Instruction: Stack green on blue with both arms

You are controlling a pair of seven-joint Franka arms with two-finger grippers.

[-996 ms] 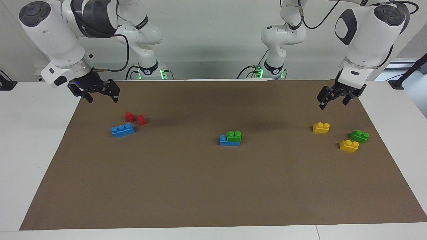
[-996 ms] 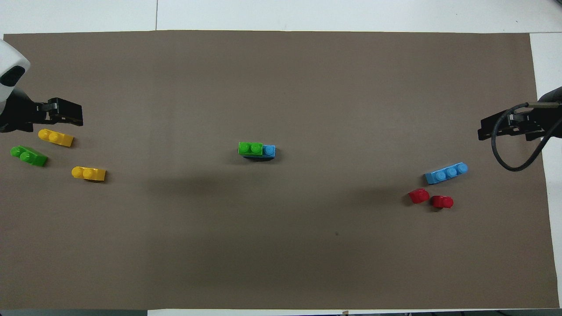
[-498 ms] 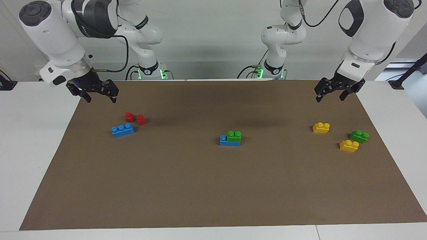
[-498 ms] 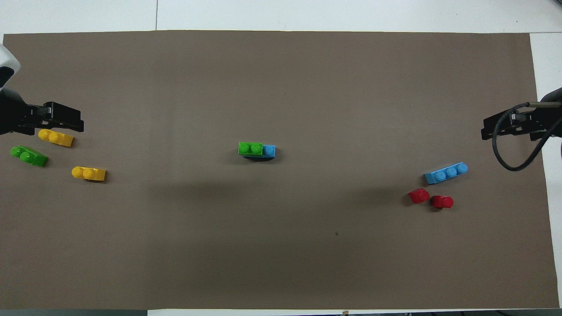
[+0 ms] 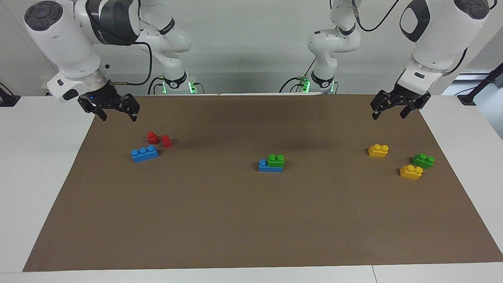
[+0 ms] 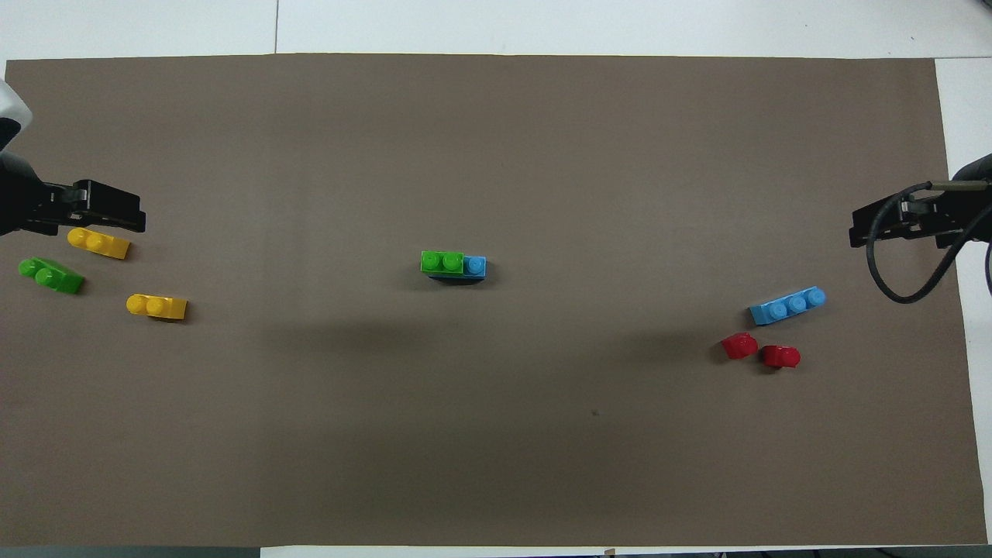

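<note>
The left arm's small black two-finger gripper point(image 5: 390, 114) hangs in the air over the brown mat's edge at the left arm's end of the table, its fingers spread apart and holding nothing. The right arm's small black two-finger gripper point(image 5: 118, 116) hangs over the mat's edge at the right arm's end, fingers likewise spread and empty. Both big white jointed arms rise from these grippers to their bases at the robots' edge of the table.

Below the left gripper, on the flat brown paper mat point(image 5: 251, 220), lies a yellow two-stud plastic toy brick point(image 5: 378, 150). Farther from the robots lie a loose small green two-stud plastic brick point(image 5: 423, 160) and a second yellow two-stud brick point(image 5: 411, 172), close together.

Near the right gripper stand two small red plastic pieces point(image 5: 159, 139) just beside each other, and just farther from the robots than them a loose long blue three-stud plastic brick point(image 5: 145, 153) lies flat on the mat.

In the middle of the mat, well apart from both grippers, a small bright green two-stud plastic brick point(image 5: 276, 160) sits on top of a long bright blue plastic brick point(image 5: 269, 167). The green one covers the part of the blue one toward the left arm's end, leaving one blue stud bare toward the right arm's end.
</note>
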